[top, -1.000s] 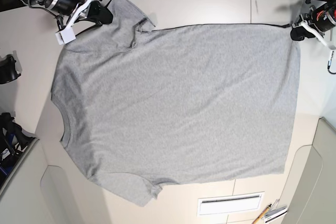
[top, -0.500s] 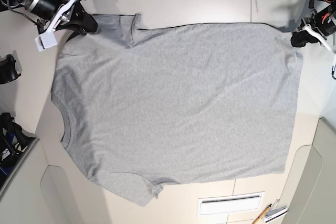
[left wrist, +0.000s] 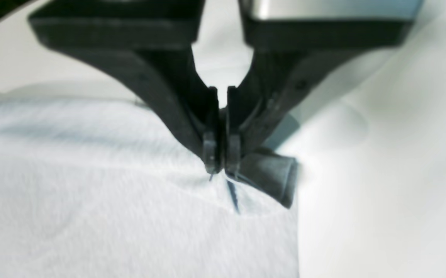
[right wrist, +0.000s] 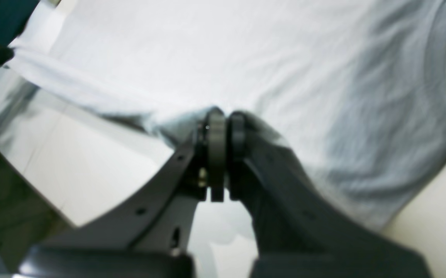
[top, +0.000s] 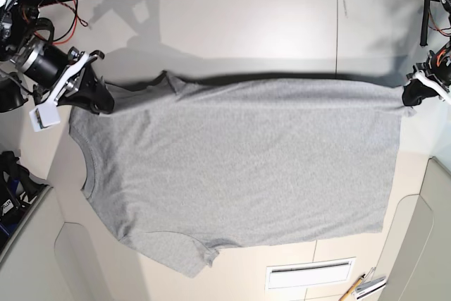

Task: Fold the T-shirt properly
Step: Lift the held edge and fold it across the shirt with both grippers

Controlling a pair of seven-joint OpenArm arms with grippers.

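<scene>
Our right gripper point(top: 103, 103), closed on the grey T-shirt point(top: 254, 167)'s upper left edge; our left gripper point(top: 411, 99), closed on its upper right edge; the T-shirt, spread between and below them; a white strip point(top: 309, 274), beside its lower edge.

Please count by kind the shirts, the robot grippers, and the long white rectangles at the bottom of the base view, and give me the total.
Grey shirt: 1
Grippers: 2 (left gripper, right gripper)
White rectangle: 1
Total: 4
</scene>
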